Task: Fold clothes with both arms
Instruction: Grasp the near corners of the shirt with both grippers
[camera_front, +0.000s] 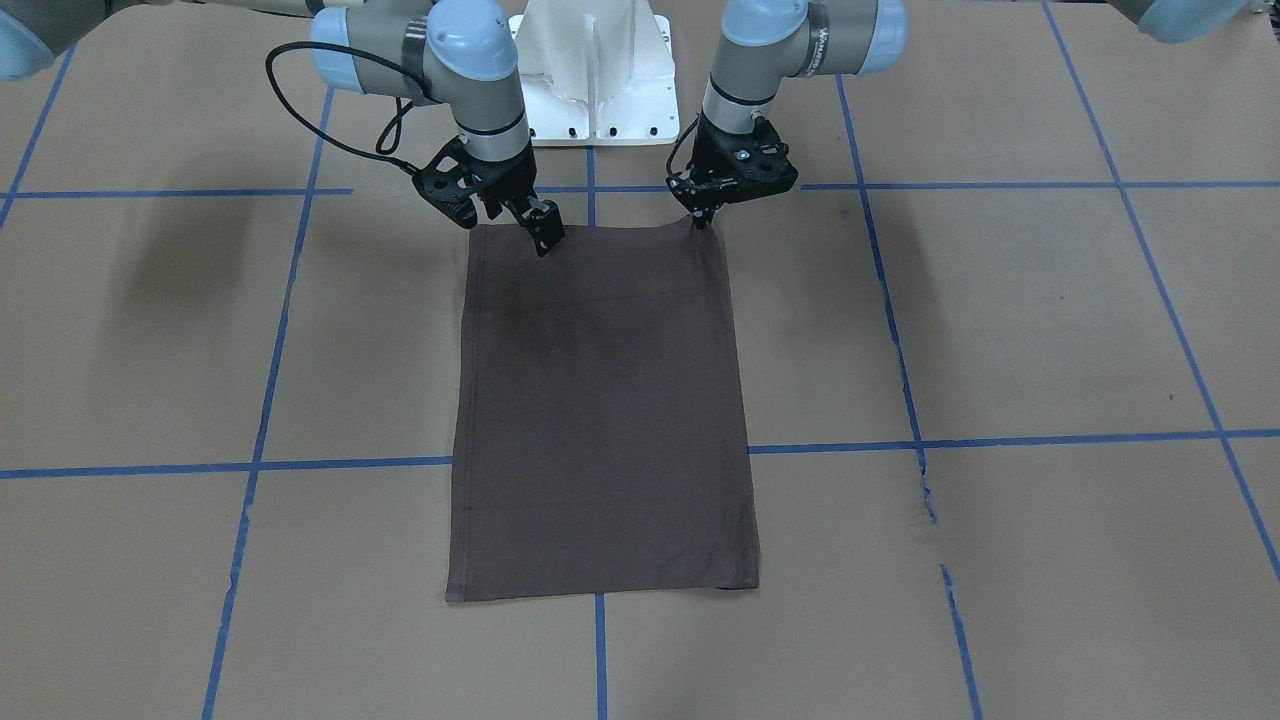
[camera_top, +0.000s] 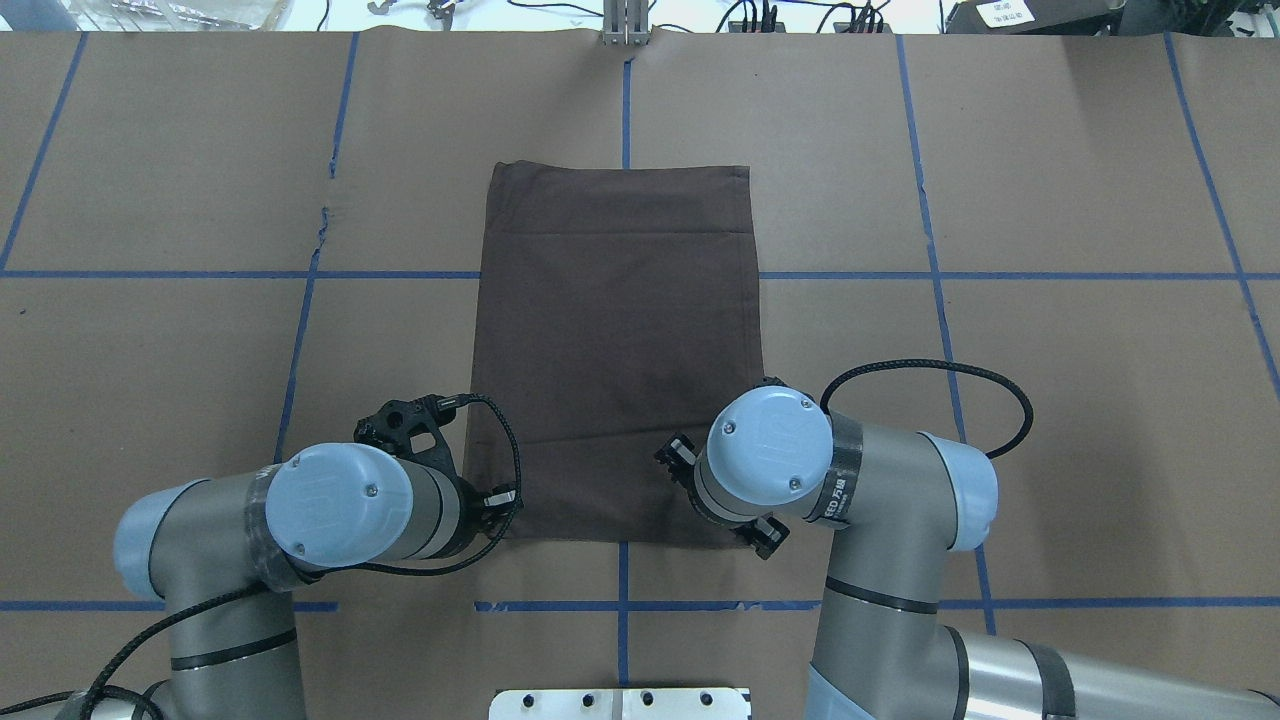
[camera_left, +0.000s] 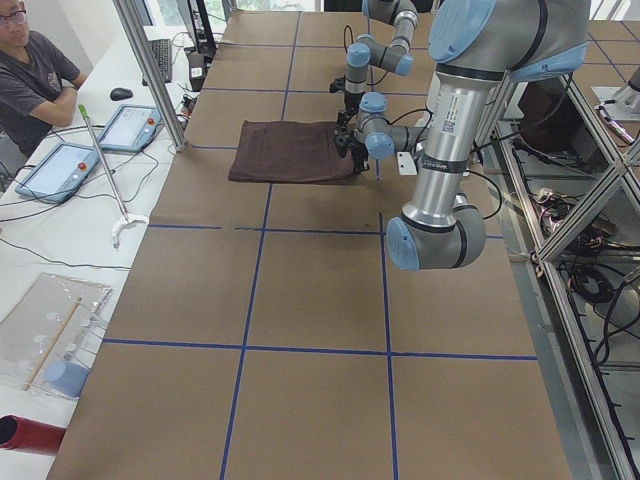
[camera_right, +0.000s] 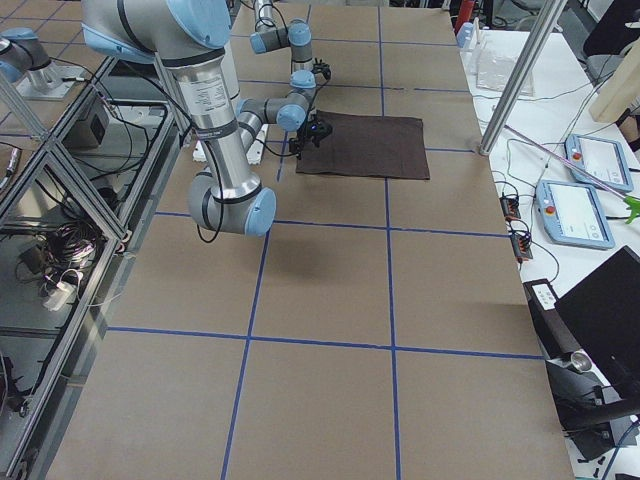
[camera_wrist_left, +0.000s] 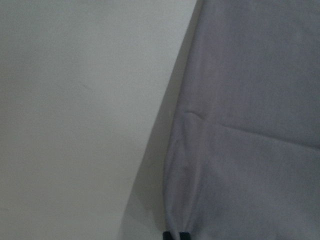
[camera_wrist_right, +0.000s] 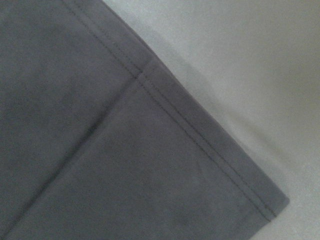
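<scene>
The dark brown-grey T-shirt (camera_front: 600, 400) lies folded into a long flat rectangle on the brown table, also seen from above (camera_top: 620, 330). My left gripper (camera_front: 703, 220) is shut on the shirt's near corner on that side. In the left wrist view the cloth (camera_wrist_left: 250, 125) tents up towards the closed fingertips (camera_wrist_left: 176, 235). My right gripper (camera_front: 535, 228) hovers open just over the other near corner. The right wrist view shows that hemmed corner (camera_wrist_right: 100, 150) lying flat, with no fingers on it. Collar, print and tags are hidden.
Blue tape lines (camera_front: 270, 330) grid the table's brown paper. The white pedestal base (camera_front: 600, 80) stands between the arms. A person (camera_left: 30, 70) sits at a side desk with tablets (camera_left: 100, 130). A metal post (camera_left: 150, 70) rises beside the table's far edge.
</scene>
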